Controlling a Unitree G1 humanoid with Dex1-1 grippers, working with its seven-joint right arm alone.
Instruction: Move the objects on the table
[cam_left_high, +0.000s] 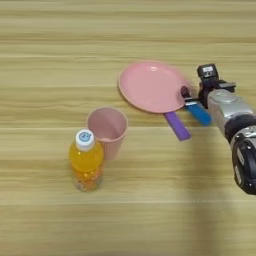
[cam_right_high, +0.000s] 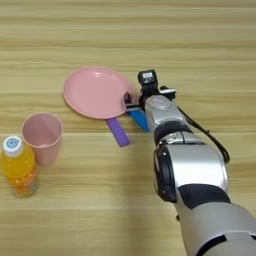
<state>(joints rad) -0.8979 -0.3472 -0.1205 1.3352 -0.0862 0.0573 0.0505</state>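
Orange juice bottle (cam_left_high: 86, 161) touches the pink cup (cam_left_high: 107, 130); jaws (state unclear) at blue block (cam_left_high: 199, 113) beside plate (cam_left_high: 152, 86).

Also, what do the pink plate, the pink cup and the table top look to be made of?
Pink plate: likely plastic, smooth with a soft sheen and uniform colour. Pink cup: probably the same matte plastic, thin even wall. Table: light wood or wood-look laminate, with horizontal plank grain; the pictures can't tell which.
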